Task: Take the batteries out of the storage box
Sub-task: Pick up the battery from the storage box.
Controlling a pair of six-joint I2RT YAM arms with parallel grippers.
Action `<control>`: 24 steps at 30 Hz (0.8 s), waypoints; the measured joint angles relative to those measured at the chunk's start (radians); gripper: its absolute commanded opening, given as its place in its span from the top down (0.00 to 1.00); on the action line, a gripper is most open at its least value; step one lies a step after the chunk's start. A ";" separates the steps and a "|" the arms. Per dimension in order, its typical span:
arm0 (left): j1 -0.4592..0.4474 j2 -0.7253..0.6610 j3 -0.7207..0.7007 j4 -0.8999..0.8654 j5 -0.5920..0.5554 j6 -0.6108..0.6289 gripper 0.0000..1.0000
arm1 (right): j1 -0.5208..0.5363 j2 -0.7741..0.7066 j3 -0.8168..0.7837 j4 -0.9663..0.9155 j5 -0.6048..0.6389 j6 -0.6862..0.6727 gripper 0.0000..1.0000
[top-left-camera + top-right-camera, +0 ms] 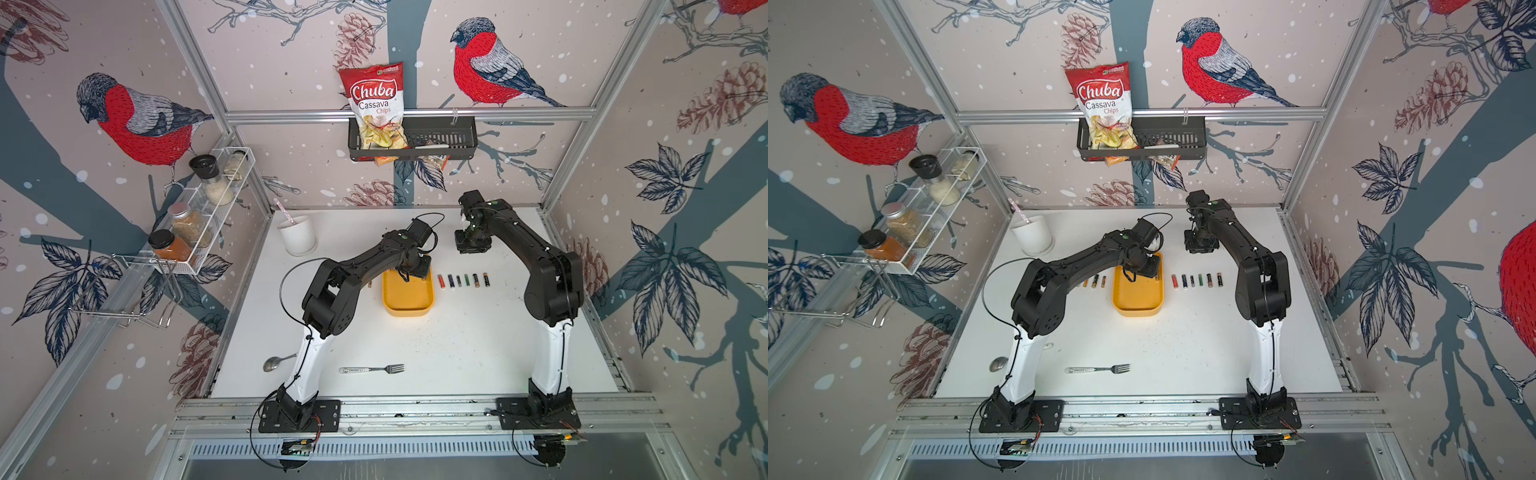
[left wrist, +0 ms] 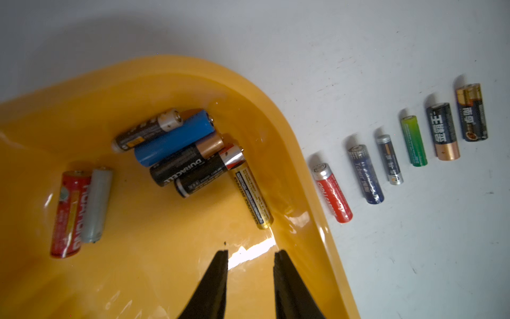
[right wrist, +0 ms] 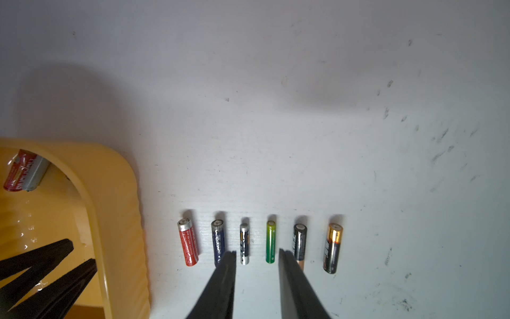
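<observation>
Inside, DURACELL battery (image 2: 185, 163) in storage box (image 2: 143, 80)

Glossy, smooth yellow plastic seen on the storage box (image 2: 193, 69), with bright reflections, batteries (image 2: 174, 140) wrapped in shiny printed sleeves and capped in bare metal, counter (image 2: 386, 55) finished matt white and scuffed with dark marks, left tool (image 2: 251, 252) formed in matt black.

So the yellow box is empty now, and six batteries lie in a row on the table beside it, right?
Not quite: the yellow box is not empty. The left wrist view shows seven batteries lying in it, among them a blue battery and a red battery. The row of six batteries on the table beside it is right.
</observation>
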 measured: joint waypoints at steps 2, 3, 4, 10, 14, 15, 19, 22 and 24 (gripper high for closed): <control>-0.001 0.013 0.001 0.005 0.000 -0.011 0.67 | 0.001 -0.003 -0.008 0.001 -0.005 0.000 0.67; -0.001 0.018 0.003 0.006 0.000 -0.011 0.67 | 0.002 -0.003 -0.008 0.002 -0.008 0.000 0.67; -0.001 0.024 0.007 0.006 0.000 -0.011 0.67 | 0.002 -0.003 -0.008 0.003 -0.008 0.000 0.67; -0.001 0.056 0.032 0.010 -0.001 -0.015 0.67 | 0.002 -0.009 -0.011 0.003 -0.011 -0.001 0.67; -0.001 0.071 0.039 0.014 -0.001 -0.016 0.67 | 0.002 -0.012 -0.017 0.004 -0.011 -0.001 0.67; -0.001 0.075 0.041 0.016 -0.001 -0.016 0.67 | 0.002 -0.013 -0.019 0.004 -0.012 -0.001 0.67; -0.001 0.094 0.057 0.014 -0.005 -0.018 0.67 | 0.002 -0.013 -0.027 0.004 -0.014 -0.001 0.67; -0.001 0.106 0.080 0.010 -0.027 -0.017 0.67 | 0.002 -0.014 -0.033 0.006 -0.015 0.000 0.67; -0.001 0.111 0.088 0.006 -0.036 -0.016 0.67 | 0.002 -0.014 -0.036 0.007 -0.015 0.000 0.67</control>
